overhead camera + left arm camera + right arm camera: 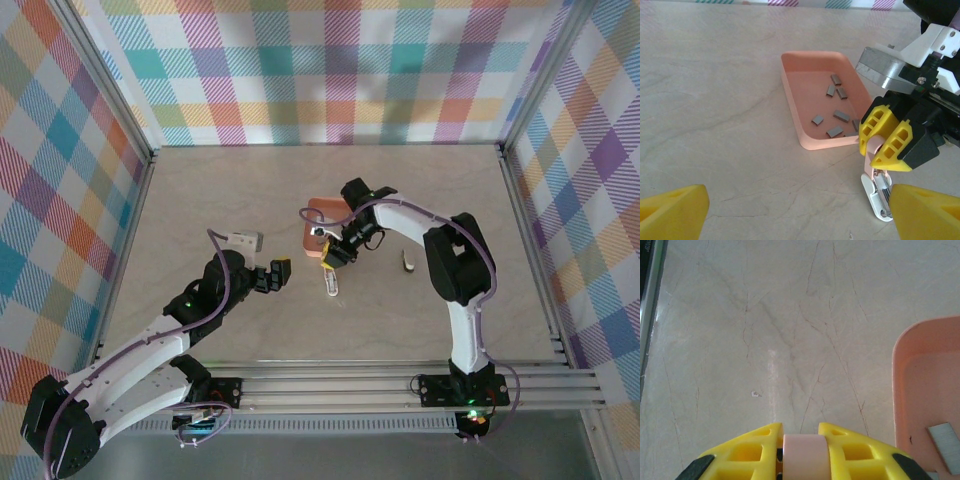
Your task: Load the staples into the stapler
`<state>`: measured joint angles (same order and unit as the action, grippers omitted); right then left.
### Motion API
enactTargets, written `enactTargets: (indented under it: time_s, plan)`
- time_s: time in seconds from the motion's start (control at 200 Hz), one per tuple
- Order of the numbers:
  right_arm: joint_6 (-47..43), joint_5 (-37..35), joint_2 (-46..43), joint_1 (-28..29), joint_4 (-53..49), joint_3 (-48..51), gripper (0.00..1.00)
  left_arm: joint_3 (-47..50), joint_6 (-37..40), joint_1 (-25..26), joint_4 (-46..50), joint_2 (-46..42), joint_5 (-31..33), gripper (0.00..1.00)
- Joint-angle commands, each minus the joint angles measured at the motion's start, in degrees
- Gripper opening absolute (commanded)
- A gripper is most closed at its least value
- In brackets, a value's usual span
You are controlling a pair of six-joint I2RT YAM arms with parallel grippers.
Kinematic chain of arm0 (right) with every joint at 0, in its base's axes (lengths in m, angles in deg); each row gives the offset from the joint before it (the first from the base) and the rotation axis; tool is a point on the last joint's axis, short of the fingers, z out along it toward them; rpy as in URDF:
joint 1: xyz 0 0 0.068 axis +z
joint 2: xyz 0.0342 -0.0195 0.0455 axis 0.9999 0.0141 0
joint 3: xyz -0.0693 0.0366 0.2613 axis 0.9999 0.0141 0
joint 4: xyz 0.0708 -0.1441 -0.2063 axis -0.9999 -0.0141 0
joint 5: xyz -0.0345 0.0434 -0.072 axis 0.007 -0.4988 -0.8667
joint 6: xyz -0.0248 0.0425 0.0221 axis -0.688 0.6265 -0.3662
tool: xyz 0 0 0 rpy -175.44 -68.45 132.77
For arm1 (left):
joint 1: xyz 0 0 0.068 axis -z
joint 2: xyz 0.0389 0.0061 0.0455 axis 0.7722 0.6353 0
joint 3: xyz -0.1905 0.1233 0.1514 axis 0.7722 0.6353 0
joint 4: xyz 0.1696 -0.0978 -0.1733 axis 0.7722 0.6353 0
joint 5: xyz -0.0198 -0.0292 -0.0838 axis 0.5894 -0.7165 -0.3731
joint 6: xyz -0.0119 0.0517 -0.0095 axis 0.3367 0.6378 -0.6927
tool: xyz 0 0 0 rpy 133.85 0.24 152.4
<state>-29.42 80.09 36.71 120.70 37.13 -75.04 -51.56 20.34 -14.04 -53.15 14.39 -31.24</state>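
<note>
The stapler (pixel 878 191) lies on the counter (pixel 715 100) just beside the tray (pixel 790 95), at 6 o'clock from it in the overhead view. The right end effector (pixel 885 142) is closed narrowly on the stapler's pink top, lifting it off the white base, so the metal channel looks exposed. The left end effector (pixel 280 272) hovers at 9 o'clock from the stapler, fingers spread wide and holding nothing. The staples (pixel 841 116) are scattered loose inside the tray, and none appears to have been picked up. By my reading, only the opening of the stapler is done. Left to do: take one strip from the tray, seat it in the channel, and press the pink top closed
</note>
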Motion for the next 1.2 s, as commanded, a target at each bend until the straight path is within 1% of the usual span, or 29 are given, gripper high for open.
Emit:
enactTargets:
  time_s: [0.0,0.22,0.3,0.49,0.725,0.84,1.03,1.2]
  plan:
    - [-1.7,1.2,1.1,-0.2,-1.8,-1.7,0.22,-1.2,-0.7,0.0,0.8,-0.8,1.2,0.93]
    - [-3.3,1.6,1.4,0.6,-4.3,-2.1,0.2,-1.2,-0.8,-0.1,0.9,-1.1,1.3,0.93]
    - [-3.1,3.6,0.4,1.2,-4.8,-0.7,0.19,-1.1,-0.8,0.0,0.9,-1.2,1.3,0.93]
    - [1.6,7.1,-3.5,2.1,3.1,6.1,0.19,-0.8,-1.0,0.0,0.3,-0.7,1.2,0.93]
    - [2.5,8.9,-2.8,2.2,5.2,7.3,0.19,-1.2,-1.1,0.0,-0.1,-0.1,0.7,0.93]
    - [2.5,9.1,-2.3,2.2,5.6,7.4,0.23,-1.2,-1.0,-0.1,0.1,-0.3,0.7,0.93]
    - [3.4,7.7,-3.0,2.1,6.5,7.6,0.34,-0.9,-1.2,-0.1,0.6,-0.7,0.8,0.94]
    - [6.7,6.2,-6.1,1.6,9.1,8.4,0.38,-1.1,-1.6,-0.1,0.9,-0.6,1.1,0.94]
